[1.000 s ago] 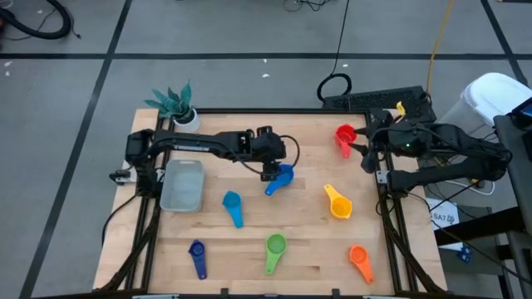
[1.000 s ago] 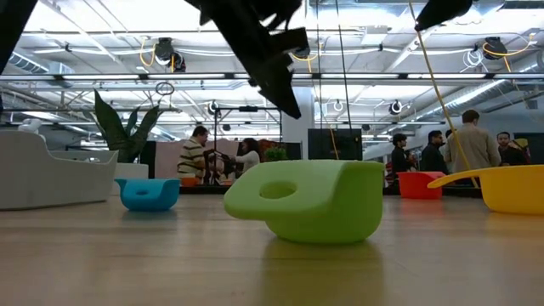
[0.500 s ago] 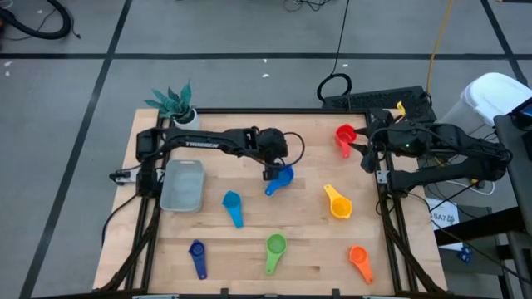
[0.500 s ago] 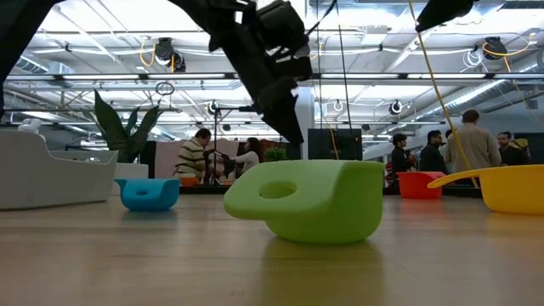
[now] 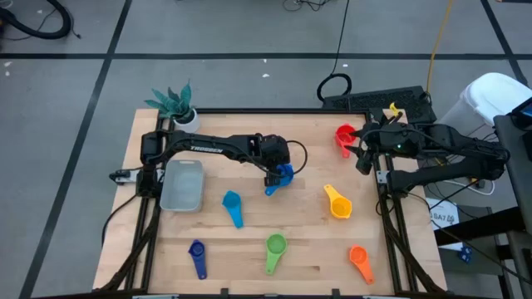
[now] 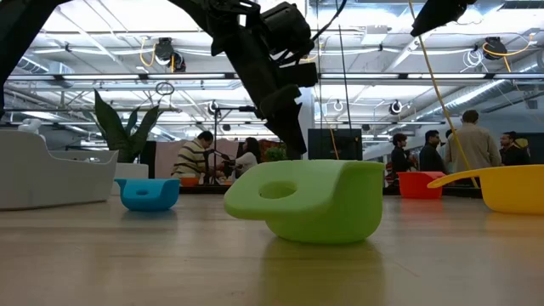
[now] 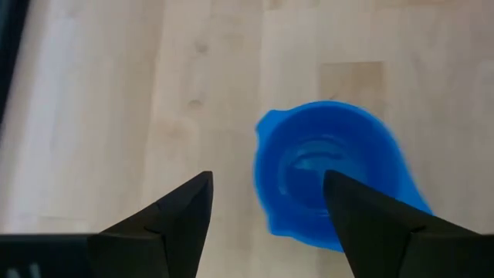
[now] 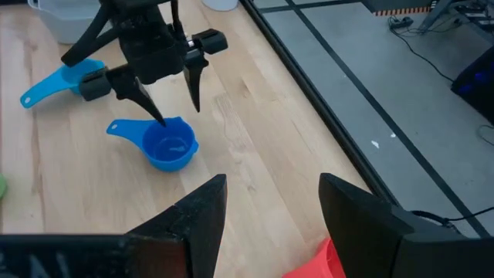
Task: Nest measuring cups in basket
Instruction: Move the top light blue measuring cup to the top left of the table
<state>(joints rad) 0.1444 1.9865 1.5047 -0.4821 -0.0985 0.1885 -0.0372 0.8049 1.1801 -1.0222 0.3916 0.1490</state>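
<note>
The measuring cups lie scattered over the wooden bench point(image 5: 249, 249), none of them in the basket point(image 5: 182, 185), which we see as a shallow pale grey-blue tray with rounded corners at the left of the high view. The blue cup point(image 5: 281, 178) sits near the middle of the frame, a round bright-blue bowl with a flat handle pointing lower left. The left tool point(image 5: 274, 172) hangs over it with its fingers spread; in the left wrist view one finger point(image 7: 363, 224) overlaps the bowl's inside and the other stands outside its rim over bare wood, so the rim lies between them. We cannot tell whether either finger touches it.

The light blue cup point(image 5: 233, 206) lies below and left of it, the dark blue cup point(image 5: 197, 256) at lower left, the green cup point(image 5: 274, 249) at bottom centre, bowl facing up. The yellow cup point(image 5: 337, 202) is right of centre, the orange cup point(image 5: 360, 262) at lower right. The red cup point(image 5: 343, 137) sits at upper right, beside the right tool point(image 5: 359, 154), which we see open.
</note>
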